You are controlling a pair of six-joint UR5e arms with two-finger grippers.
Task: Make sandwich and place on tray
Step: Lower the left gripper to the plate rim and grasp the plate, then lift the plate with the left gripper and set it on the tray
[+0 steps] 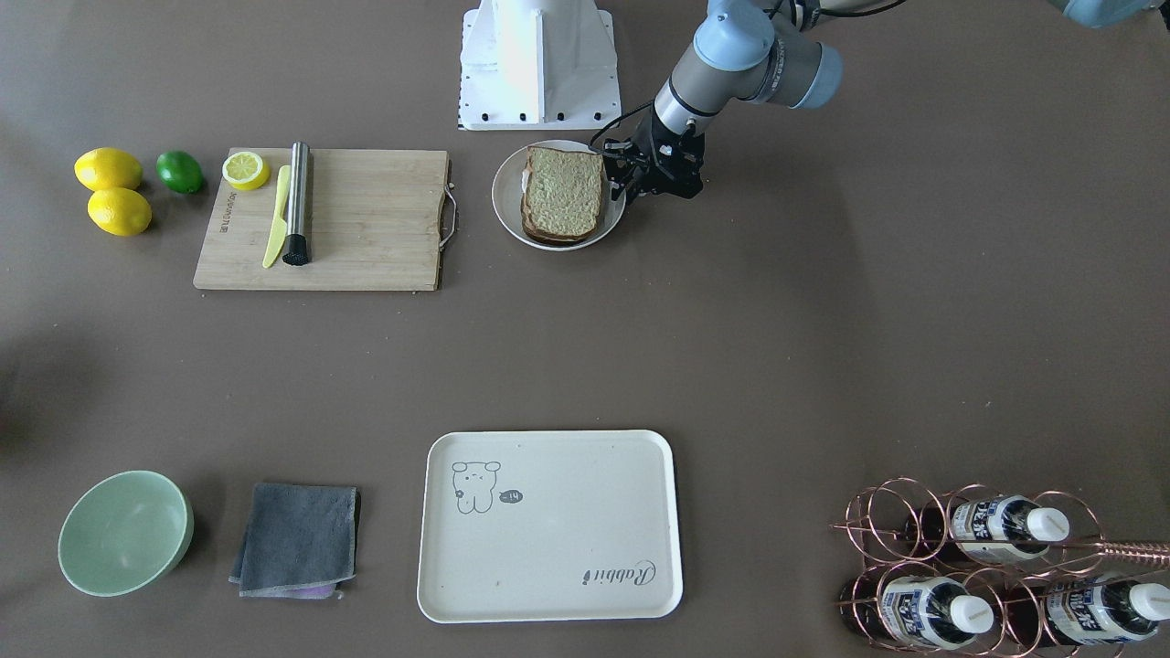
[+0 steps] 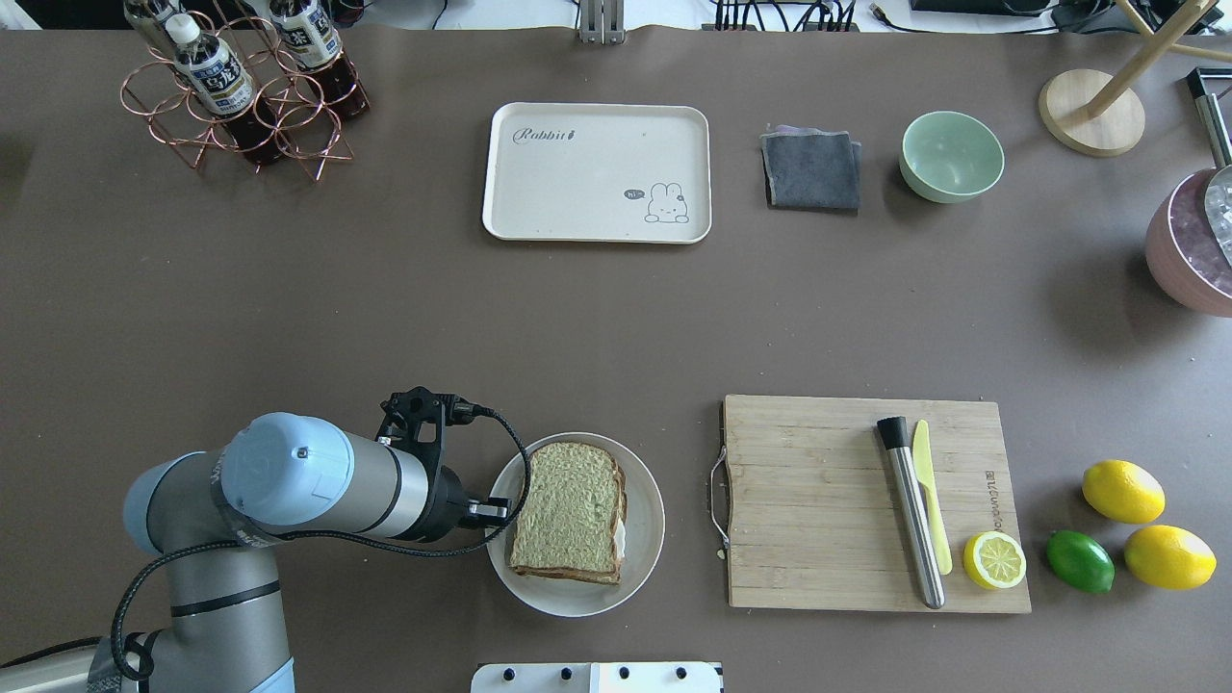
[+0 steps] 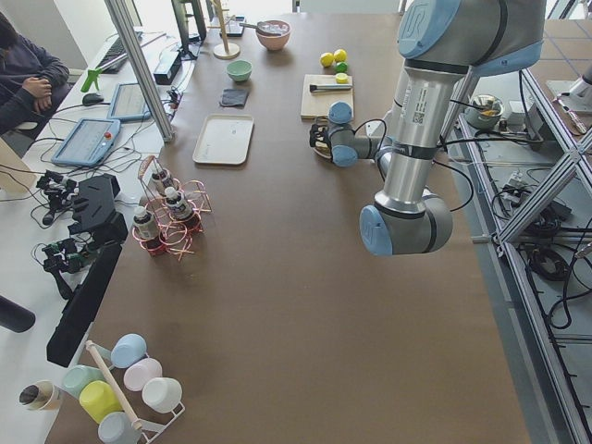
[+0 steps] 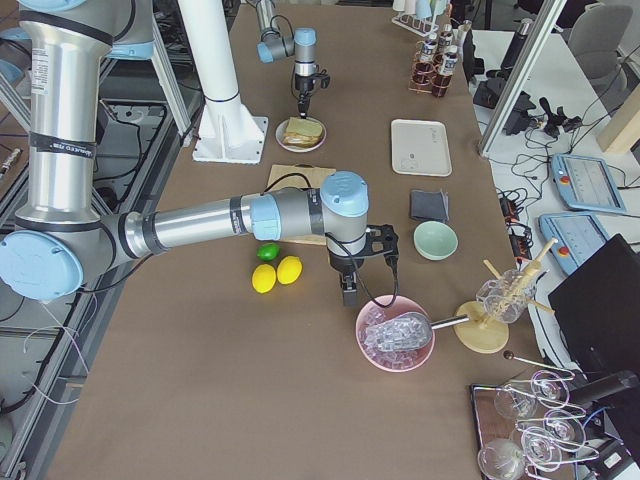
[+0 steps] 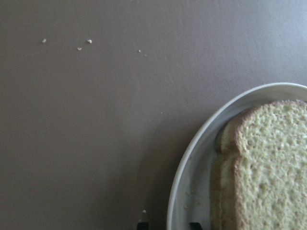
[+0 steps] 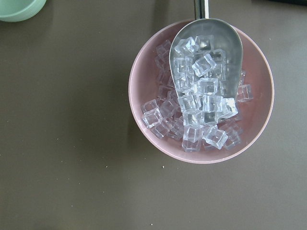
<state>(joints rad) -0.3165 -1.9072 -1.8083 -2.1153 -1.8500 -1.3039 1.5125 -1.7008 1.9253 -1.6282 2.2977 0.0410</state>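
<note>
The sandwich (image 2: pixel 568 510) looks fully stacked, top slice on, and lies on the round white plate (image 2: pixel 647 539) near the robot-side edge of the tabletop. The left hand (image 2: pixel 489 506) hangs at the plate's rim, fingers apart and gripping nothing. The tray (image 2: pixel 597 183), by the far edge, carries no sandwich, so the transfer seems all that is left. Whether the right hand (image 4: pixel 350 290) is wide or narrow I cannot tell.

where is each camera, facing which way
Front-facing: across the table, facing robot; left gripper by plate.
Overhead: behind robot, looking forward; left arm.
Exterior left: left end; left arm near.
Exterior right: right end; right arm near.
Left wrist: down on sandwich; fingertips at edge.
Right wrist: down on ice bowl.
First two share the tray.
</note>
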